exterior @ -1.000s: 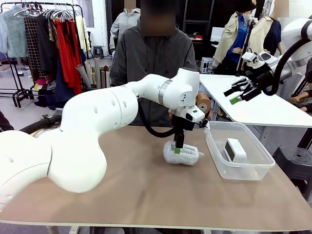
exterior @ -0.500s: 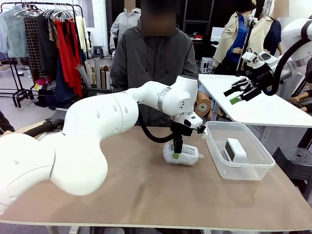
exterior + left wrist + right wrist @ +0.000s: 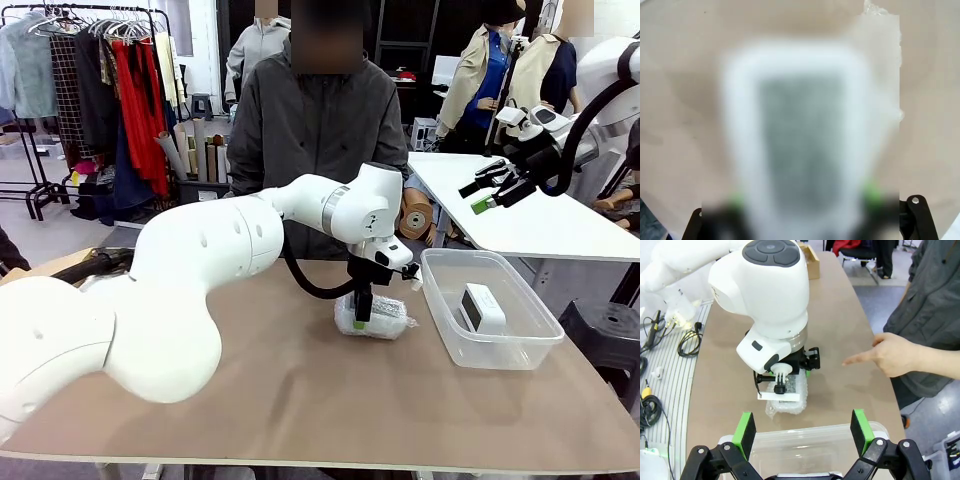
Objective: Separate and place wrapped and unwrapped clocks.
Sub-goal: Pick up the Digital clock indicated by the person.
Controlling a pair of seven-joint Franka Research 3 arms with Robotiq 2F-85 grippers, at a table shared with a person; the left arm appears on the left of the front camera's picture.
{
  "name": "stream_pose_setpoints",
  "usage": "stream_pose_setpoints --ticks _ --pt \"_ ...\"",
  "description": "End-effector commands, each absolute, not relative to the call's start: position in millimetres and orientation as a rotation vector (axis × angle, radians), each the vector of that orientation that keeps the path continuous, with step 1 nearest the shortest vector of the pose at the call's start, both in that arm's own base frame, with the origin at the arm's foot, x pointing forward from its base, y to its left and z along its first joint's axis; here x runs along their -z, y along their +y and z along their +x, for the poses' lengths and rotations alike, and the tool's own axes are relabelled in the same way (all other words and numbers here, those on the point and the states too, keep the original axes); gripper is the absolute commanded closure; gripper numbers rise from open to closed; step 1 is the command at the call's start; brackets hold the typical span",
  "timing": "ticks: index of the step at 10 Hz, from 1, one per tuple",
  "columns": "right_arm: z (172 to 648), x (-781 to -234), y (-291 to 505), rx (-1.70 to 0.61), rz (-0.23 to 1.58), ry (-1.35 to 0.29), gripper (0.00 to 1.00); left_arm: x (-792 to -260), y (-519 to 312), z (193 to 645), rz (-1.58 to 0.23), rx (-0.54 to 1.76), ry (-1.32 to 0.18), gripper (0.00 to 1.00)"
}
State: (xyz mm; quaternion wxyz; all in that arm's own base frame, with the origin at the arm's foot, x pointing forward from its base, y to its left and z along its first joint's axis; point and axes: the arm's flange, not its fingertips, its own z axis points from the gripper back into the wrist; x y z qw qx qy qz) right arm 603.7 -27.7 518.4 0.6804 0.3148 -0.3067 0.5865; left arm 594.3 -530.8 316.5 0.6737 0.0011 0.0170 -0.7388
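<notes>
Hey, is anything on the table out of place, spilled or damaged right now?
Nothing stands out. The wrapped clock lies flat on the table under the left gripper, its wrap crinkly but not visibly torn. The unwrapped clock sits inside the clear tub, which stands level near the table's right edge.

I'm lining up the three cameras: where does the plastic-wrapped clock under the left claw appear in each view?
Front view: the crinkly clear-plastic-wrapped clock lies at table centre, under the left claw.
Left wrist view: it looms blurred, centre frame.
Right wrist view: it sits centre-left, beyond the clear plastic tub.
Shared landmark: the left claw's green pads against the clock.
</notes>
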Motion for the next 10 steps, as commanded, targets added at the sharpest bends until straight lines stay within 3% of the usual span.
stream_pose_setpoints --ticks 1,4,10 --pt "603.2 -519.1 -26.3 -1.313 0.691 -0.695 0.00 -331.0 -597.9 680.5 -0.007 1.664 0.045 0.44" --pt "603.2 -519.1 -26.3 -1.313 0.691 -0.695 0.00 -353.7 -586.9 663.0 -0.037 1.641 0.022 1.00" --pt "603.2 -519.1 -26.3 -1.313 0.691 -0.695 0.00 -440.5 -549.0 588.2 -0.135 1.390 0.025 1.00"
